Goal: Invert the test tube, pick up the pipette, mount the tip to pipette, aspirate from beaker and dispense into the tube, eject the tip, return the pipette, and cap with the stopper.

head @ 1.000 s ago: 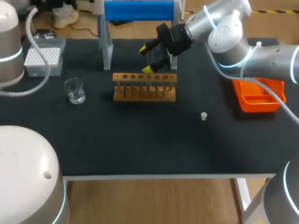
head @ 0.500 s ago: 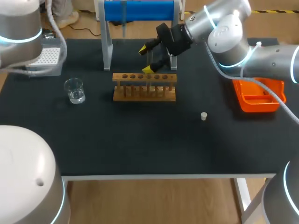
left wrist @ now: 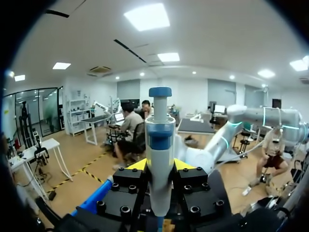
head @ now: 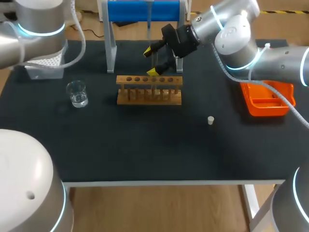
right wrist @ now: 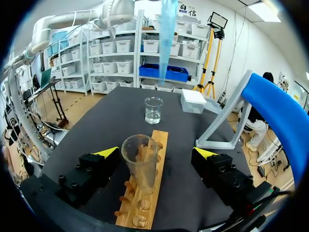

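The wooden rack [head: 149, 90] stands mid-table. A clear test tube [right wrist: 140, 164] is upright in it, mouth up, between the wide-apart fingers of my right gripper [right wrist: 156, 153]; neither finger touches it. In the head view my right gripper [head: 151, 61] hovers just behind the rack. My left gripper [left wrist: 160, 165] is shut on the blue-and-white pipette [left wrist: 160, 135], held upright with its plunger up. The pipette's lower shaft [head: 148, 8] hangs before the blue stand, and the pipette shaft [right wrist: 166, 34] shows high above the rack in the right wrist view. A beaker [head: 77, 94] of water is left of the rack, and a white stopper [head: 210, 120] lies to the right.
A tip box [head: 46, 60] sits at the back left, partly behind my left arm. The blue stand [head: 143, 10] with its grey legs is behind the rack. An orange tray [head: 267, 99] lies at the right edge under my right arm.
My left arm has swung right along the back of the table, carrying the pipette to the front of the blue stand. The right arm and the tube have not moved.
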Available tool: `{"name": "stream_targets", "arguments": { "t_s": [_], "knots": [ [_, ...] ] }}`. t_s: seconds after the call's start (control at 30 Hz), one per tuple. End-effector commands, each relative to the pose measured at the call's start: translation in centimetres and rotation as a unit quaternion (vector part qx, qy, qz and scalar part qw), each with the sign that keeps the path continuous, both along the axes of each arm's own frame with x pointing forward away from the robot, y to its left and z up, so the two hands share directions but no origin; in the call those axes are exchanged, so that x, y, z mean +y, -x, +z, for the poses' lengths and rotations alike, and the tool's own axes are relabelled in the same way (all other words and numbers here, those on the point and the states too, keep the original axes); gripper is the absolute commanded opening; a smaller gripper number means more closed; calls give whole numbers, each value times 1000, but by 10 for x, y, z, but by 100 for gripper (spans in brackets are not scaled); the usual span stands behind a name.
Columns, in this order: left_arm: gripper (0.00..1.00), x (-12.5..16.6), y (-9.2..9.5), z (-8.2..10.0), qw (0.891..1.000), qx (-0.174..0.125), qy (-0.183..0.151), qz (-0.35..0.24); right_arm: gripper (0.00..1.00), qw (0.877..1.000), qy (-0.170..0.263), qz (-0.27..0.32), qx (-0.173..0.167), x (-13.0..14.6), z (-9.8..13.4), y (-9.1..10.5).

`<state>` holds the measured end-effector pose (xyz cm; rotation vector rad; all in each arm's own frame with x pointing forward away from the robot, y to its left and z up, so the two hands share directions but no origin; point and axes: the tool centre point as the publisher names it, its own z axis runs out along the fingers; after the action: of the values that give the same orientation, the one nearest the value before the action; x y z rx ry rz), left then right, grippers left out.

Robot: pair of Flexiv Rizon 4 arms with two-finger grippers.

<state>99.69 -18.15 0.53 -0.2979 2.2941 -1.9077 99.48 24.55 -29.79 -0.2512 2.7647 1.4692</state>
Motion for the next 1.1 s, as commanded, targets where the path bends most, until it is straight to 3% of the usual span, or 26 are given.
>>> {"name": "stream_targets", "arguments": {
  "t_s": [0.03,0.57,1.1],
  "knots": [
    [0,-4,-3,-9,1000,1,8,-3,100,1000,1,0,0,-1,1,0],
    [0,-7,-5,-22,999,19,26,-12,100,1000,1,0,0,-1,1,0],
    [0,-7,-5,-23,999,21,27,-13,100,1000,1,0,0,-1,1,0]
  ]
}}
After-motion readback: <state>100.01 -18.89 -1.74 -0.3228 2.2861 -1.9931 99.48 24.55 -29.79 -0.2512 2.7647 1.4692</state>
